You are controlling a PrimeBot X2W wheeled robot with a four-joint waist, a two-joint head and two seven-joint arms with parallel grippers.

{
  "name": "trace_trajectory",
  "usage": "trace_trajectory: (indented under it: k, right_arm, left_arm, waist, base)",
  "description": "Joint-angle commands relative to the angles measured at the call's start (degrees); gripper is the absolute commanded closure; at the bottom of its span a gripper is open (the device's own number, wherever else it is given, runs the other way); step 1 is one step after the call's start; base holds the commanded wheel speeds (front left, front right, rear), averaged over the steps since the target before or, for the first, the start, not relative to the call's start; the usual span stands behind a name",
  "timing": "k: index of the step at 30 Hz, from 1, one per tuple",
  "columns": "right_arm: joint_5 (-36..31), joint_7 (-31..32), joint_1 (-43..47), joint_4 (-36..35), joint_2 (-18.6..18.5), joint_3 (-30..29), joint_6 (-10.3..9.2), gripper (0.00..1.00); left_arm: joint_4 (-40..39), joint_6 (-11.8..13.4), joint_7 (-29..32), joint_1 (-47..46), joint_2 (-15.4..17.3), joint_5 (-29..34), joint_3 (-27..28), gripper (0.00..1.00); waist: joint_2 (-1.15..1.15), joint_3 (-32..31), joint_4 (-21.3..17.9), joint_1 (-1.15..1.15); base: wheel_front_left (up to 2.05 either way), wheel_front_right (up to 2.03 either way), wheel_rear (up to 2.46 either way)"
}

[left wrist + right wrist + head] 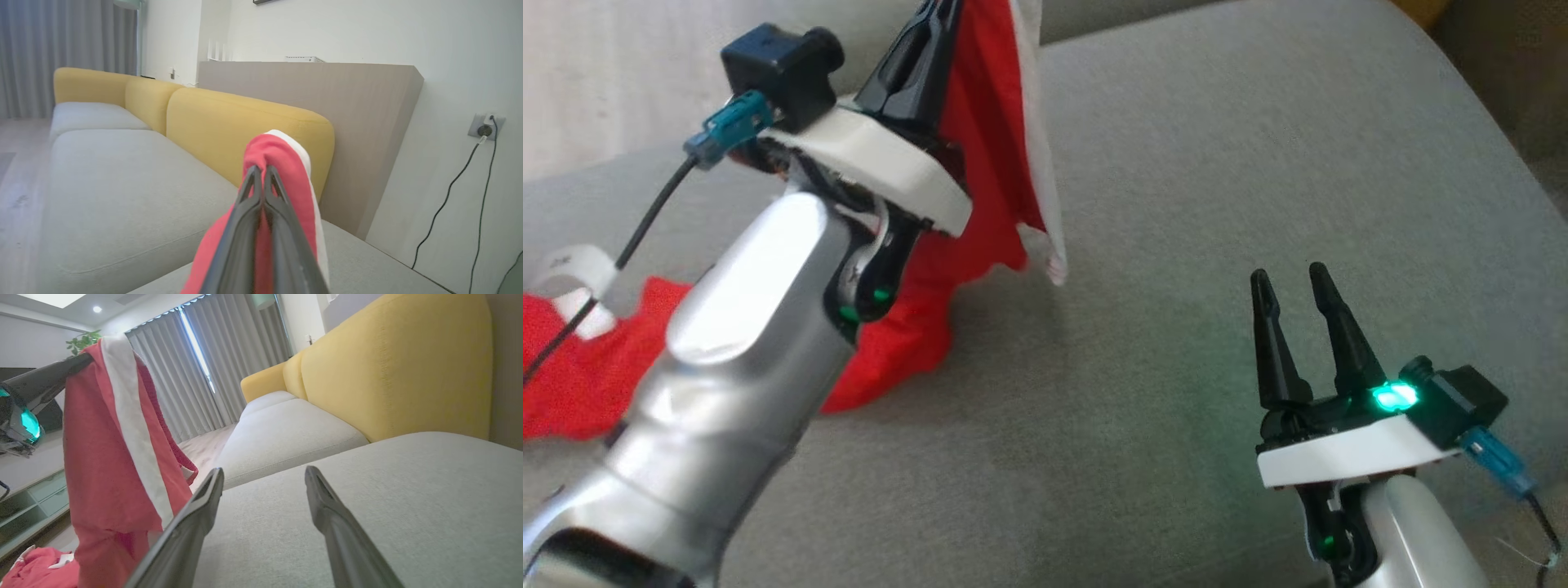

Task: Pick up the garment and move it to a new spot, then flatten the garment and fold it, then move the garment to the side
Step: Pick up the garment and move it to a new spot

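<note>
Clamped tight on the garment (pixel 988 147) with the left gripper (pixel 261 171): fingers pressed together, tips meeting on a bunched fold of red cloth edged with a white band. Held up at far left, above the sofa seat (pixel 1217 163), by that fold alone. Hanging from there in a long red drape, white band down its right edge. Trailing at the lower end onto the grey cushion at near left, with more red cloth crumpled there, partly hidden behind the silver left forearm (pixel 743 327).

Holding nothing with the right gripper (pixel 1289 276). Fingers spread wide, pointing toward the far side, poised low over the grey seat at near right. Well apart from the garment, with grey cushion between. Lit green at the base of those fingers.

Beyond the seat, at the far side: a yellow backrest (pixel 229 122) along the sofa. Past its right end in the left wrist view, a brown panel (pixel 347 102), then a white wall with a socket (pixel 485 126) and dark cables hanging from it. Grey curtains (pixel 192 375) seen past the garment in the right wrist view.
</note>
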Motion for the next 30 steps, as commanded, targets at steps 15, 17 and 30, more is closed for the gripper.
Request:
trace_trajectory:
  k: [15,17,30]
  right_arm:
    - [-1.97,-0.62,-0.42,-1.61,-0.2,-4.43,-0.04,0.0]
    - [-2.58,-0.62,0.15,-1.24,-0.2,-5.37,-0.04,0.0]
    - [-3.74,-0.62,4.61,0.99,-0.2,-5.85,-0.04,0.0]
  left_arm:
    - [11.87,-1.85,-13.74,5.25,4.8,5.21,2.83,0.0]
    - [10.99,-1.2,-14.11,8.87,6.23,6.57,2.75,0.0]
    - [-3.19,4.84,-14.4,34.11,7.74,14.7,8.48,0.0]
  waist:
    - [0.0,-2.87,8.03,-0.01]
    - [0.0,-4.11,10.03,-0.01]
    - [0.0,-9.57,16.36,-0.01]
  base:
    - [0.0,0.0,0.0]
    - [0.0,0.0,0.0]
    - [0.0,0.0,0.0]
